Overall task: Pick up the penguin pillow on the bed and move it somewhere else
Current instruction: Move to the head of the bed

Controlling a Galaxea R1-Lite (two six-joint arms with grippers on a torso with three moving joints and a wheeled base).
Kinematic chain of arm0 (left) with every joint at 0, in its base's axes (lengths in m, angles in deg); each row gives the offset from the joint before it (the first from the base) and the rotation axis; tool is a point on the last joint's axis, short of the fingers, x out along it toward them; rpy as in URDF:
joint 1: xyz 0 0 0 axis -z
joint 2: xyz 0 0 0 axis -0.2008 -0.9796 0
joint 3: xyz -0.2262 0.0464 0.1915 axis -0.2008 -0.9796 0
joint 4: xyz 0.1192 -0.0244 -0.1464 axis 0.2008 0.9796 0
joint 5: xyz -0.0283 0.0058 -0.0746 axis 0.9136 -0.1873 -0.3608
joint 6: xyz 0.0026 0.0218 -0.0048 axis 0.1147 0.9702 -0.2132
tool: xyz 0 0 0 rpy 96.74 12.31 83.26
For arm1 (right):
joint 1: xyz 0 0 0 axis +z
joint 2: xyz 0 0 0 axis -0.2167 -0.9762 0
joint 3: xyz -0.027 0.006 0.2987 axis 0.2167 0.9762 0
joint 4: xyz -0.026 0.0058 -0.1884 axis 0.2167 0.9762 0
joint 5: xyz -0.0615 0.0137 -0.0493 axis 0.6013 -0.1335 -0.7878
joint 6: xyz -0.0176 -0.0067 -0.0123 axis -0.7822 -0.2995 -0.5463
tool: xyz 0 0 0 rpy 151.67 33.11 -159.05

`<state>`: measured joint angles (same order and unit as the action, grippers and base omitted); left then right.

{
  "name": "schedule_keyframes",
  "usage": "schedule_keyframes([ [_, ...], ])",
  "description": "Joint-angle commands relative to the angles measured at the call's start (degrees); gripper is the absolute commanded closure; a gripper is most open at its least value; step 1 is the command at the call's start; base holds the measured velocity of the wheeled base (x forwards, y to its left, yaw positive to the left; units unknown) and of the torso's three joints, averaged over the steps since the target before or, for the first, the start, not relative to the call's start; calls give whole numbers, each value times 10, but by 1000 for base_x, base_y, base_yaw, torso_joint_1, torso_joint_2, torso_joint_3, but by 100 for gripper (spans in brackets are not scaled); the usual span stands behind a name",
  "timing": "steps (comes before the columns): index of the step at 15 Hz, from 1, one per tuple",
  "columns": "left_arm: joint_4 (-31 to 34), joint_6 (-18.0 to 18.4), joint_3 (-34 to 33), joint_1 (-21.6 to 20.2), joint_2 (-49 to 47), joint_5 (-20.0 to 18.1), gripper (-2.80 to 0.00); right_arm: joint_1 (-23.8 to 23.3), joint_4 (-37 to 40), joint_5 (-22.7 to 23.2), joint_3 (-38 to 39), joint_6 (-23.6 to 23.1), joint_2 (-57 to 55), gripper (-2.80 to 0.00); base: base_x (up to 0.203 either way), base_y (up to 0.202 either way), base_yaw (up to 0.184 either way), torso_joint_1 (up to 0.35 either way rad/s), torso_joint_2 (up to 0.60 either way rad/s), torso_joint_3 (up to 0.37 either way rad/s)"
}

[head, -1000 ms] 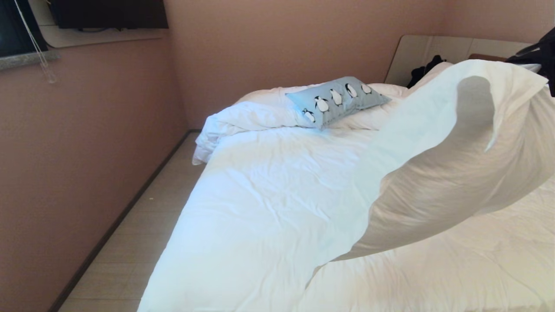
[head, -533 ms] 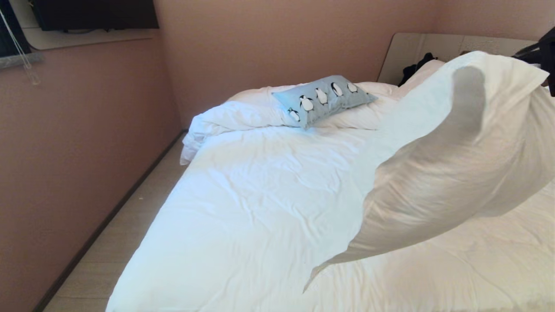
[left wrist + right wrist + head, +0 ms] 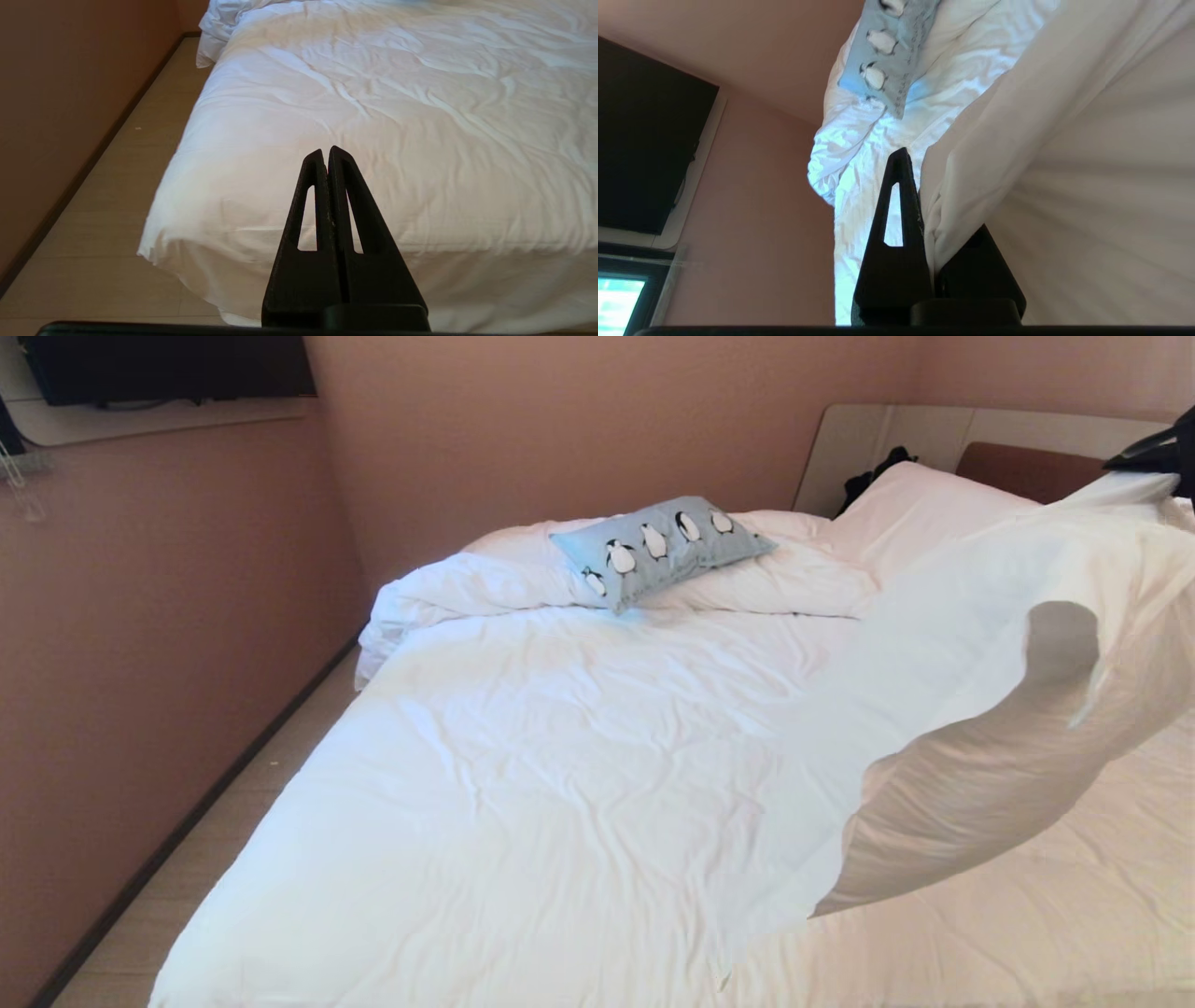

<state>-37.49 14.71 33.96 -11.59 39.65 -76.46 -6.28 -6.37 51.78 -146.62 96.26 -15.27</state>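
The penguin pillow [image 3: 661, 550] lies at the far side of the bed [image 3: 560, 784], on the bunched white duvet [image 3: 448, 593] near the wall, and no gripper touches it. It looks light and soft — a stuffed cushion that would sag when lifted by one end, with a cloth cover that should not slip. A pinch on a corner or along a seamed edge would probably hold; its plump middle seems too thick to grasp easily. It is a small oblong in pale grey-blue, printed with a row of black-and-white penguins, and lies at a slant with one corner pointing toward the foot of the bed.

Beyond it a plain white pillow [image 3: 920, 504] rests against the brown headboard [image 3: 1013, 469], with something dark beside it that I cannot identify.

The right gripper [image 3: 920, 186] is clamped on a fold of a large white pillow [image 3: 980, 709] — not the penguin one — which hangs in the air over the right side of the bed. The left gripper [image 3: 325, 151], fingers pressed together and holding nothing, hangs low before the foot of the bed, above the pale floor [image 3: 107, 186].
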Motion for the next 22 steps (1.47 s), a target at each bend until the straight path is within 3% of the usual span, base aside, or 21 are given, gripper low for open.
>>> schedule_keyframes([
  [1,0,0,0,0,0,0,0,-5,0,2,0,3,-1,0,0,-191,-2,1,2,1],
  [22,0,-1,0,0,0,0,0,-25,-12,2,0,3,-6,0,0,-194,0,2,3,2],
])
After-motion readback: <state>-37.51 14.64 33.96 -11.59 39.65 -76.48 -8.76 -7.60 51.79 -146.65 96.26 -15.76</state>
